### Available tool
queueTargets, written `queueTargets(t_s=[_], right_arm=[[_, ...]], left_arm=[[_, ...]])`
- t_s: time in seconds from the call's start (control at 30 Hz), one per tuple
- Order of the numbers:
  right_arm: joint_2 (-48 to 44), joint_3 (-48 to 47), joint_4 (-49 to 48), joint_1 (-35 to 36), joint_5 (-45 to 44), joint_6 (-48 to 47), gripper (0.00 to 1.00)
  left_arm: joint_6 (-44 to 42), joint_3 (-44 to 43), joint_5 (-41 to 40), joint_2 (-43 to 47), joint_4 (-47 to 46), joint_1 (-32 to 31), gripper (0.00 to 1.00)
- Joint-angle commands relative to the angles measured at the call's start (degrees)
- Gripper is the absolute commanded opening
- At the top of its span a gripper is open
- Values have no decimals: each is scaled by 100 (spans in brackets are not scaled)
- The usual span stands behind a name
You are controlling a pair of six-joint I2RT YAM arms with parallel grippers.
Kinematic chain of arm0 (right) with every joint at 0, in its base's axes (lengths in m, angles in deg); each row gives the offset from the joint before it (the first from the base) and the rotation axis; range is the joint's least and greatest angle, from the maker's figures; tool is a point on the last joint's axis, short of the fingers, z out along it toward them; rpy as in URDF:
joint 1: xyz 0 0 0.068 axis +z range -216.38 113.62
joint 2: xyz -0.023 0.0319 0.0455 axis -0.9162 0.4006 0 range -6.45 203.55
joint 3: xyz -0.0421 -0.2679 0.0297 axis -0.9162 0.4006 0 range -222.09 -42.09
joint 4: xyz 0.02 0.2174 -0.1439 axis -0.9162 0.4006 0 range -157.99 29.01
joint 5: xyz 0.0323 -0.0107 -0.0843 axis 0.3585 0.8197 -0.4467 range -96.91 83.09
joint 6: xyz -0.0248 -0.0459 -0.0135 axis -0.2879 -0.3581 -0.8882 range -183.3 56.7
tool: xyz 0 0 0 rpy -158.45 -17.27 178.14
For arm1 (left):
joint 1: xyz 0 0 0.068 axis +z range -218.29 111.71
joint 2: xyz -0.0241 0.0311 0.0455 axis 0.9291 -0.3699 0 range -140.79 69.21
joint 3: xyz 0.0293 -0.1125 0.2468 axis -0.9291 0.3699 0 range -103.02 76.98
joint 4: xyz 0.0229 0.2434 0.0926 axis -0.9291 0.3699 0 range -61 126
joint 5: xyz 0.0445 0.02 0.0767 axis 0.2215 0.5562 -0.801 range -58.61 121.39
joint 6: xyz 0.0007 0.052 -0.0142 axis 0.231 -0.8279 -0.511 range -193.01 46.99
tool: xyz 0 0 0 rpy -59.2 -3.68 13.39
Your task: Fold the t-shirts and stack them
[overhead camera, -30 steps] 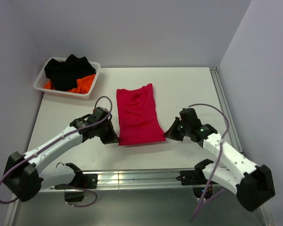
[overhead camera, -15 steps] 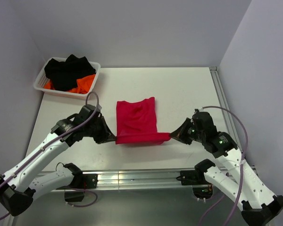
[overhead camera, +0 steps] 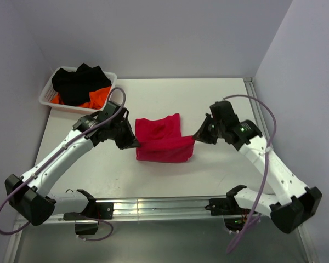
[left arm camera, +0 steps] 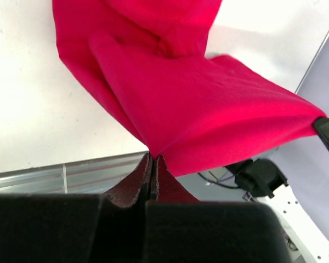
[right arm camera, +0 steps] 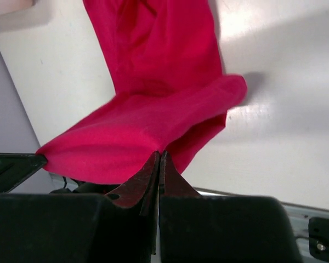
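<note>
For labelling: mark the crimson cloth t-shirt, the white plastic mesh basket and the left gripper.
crimson cloth t-shirt (overhead camera: 163,148), top view, folded-over layer.
white plastic mesh basket (overhead camera: 71,108), top view, near wall.
left gripper (left arm camera: 154,159), left wrist view, between its shut fingertips.

red tee (left arm camera: 208,104) top cut off, wrist cams | corners hidden: L claw (left arm camera: 153,160), R claw (right arm camera: 159,157)

No legible text or markings anywhere.

One red t-shirt (overhead camera: 162,143) — one basket (overhead camera: 71,108)
</note>
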Motion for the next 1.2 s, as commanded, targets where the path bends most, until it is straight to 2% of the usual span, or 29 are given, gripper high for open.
queueTargets(t_s=[0.0, 0.23, 0.4, 0.43, 0.47, 0.5, 0.53, 0.57, 0.6, 0.63, 0.67, 0.7, 0.73, 0.8, 0.9, 1.0, 1.07, 1.17], right_arm=[[624, -766, -61, -31, -211, -515, 0], [2109, -2347, 36, -49, 52, -972, 0], [3445, -3313, -69, -180, 237, -1218, 0], [3978, -3508, -61, -224, 246, -1253, 3], [4288, -3744, 9, -277, 211, -1245, 38], [4630, -4365, 123, -390, 176, -1227, 64], [5304, -4719, 289, -452, 202, -1306, 86], [5641, -5131, 413, -479, 159, -1324, 100], [5975, -6006, 692, -549, 115, -1341, 100], [6526, -6441, 817, -584, 167, -1368, 100], [6767, -6854, 931, -611, 219, -1350, 100], [6952, -7545, 1124, -689, 272, -1307, 100], [7110, -7744, 1135, -734, 455, -1228, 100], [6990, -7519, 803, -822, 588, -1157, 100], [6149, -6412, 205, -945, 730, -1034, 100], [5751, -5675, 185, -972, 625, -1104, 100], [5277, -5173, 98, -954, 572, -1113, 100], [4574, -3743, -376, -945, 589, -1078, 99]], left_arm=[[-218, -454, -41, -231, -5, 239, 0], [-534, -1131, 100, -908, 118, 775, 0], [-841, -1439, 355, -1803, -295, 1407, 1], [-947, -1544, 433, -2336, -383, 1521, 10], [-1061, -1841, 556, -2663, -470, 1775, 23], [-1175, -2105, 566, -3014, -463, 1908, 45], [-1315, -2368, 549, -3722, -454, 2031, 74], [-1369, -3032, 557, -4069, -401, 2259, 78], [-1422, -3439, 679, -4412, -192, 2374, 79], [-1466, -3835, 663, -4920, -51, 2479, 80], [-1475, -4639, 619, -5108, 133, 2602, 81], [-1458, -4987, 645, -5231, 318, 2647, 81], [-1440, -5303, 697, -5259, 285, 2743, 81], [-1274, -5219, 829, -4971, -47, 2832, 80], [-1255, -4649, 917, -4523, -347, 2937, 79], [-1378, -4165, 909, -4337, -279, 2946, 76], [-1439, -3648, 874, -4074, -234, 2938, 75], [-1484, -2524, 900, -3494, -697, 2876, 74]])
